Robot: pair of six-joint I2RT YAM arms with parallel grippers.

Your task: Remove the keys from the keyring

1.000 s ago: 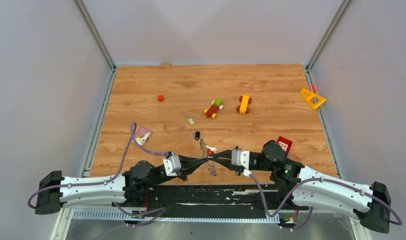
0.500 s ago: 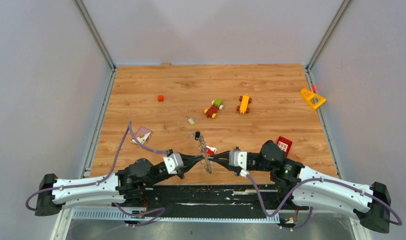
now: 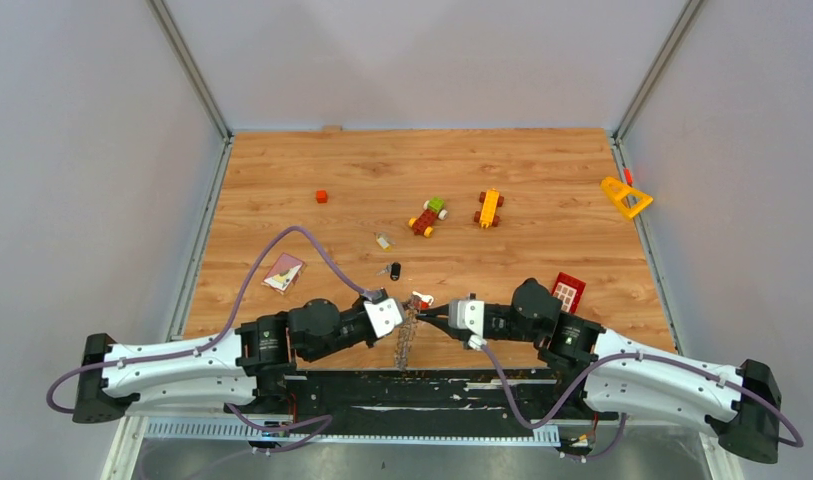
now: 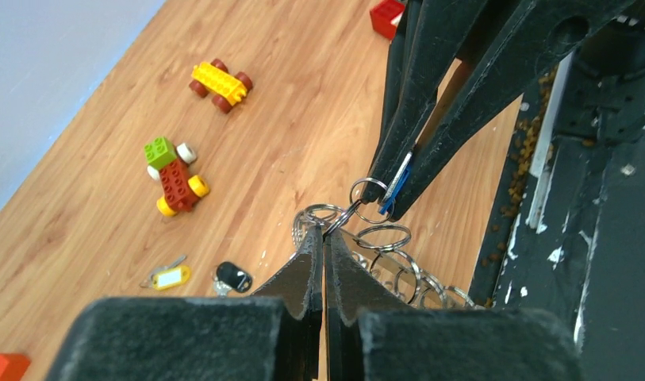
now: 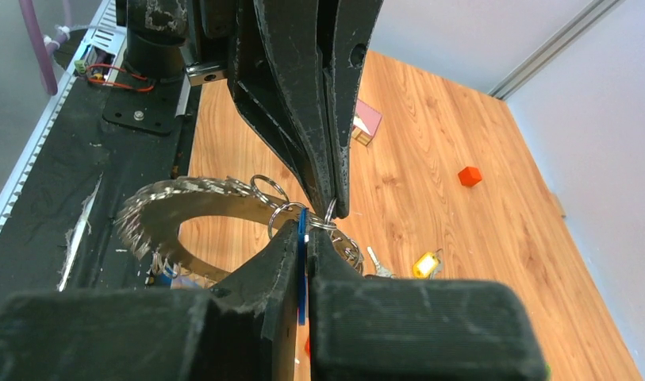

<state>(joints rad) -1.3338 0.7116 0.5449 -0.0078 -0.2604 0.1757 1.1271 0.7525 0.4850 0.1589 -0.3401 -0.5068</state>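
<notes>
Between left claw (image 4: 325, 238) and right claw (image 5: 305, 238), keyring (image 5: 208, 205) with blue key (image 4: 398, 184).

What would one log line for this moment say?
left gripper: shut on small split ring | right gripper: shut on blue key | keyring: hanging between them

A red-and-green block car (image 3: 428, 216) stood near a yellow block car (image 3: 490, 208) on the wooden table (image 3: 542, 160), a small red cube (image 3: 322, 196) well apart on the left, a yellow triangle (image 3: 625, 197) at the right edge.
</notes>
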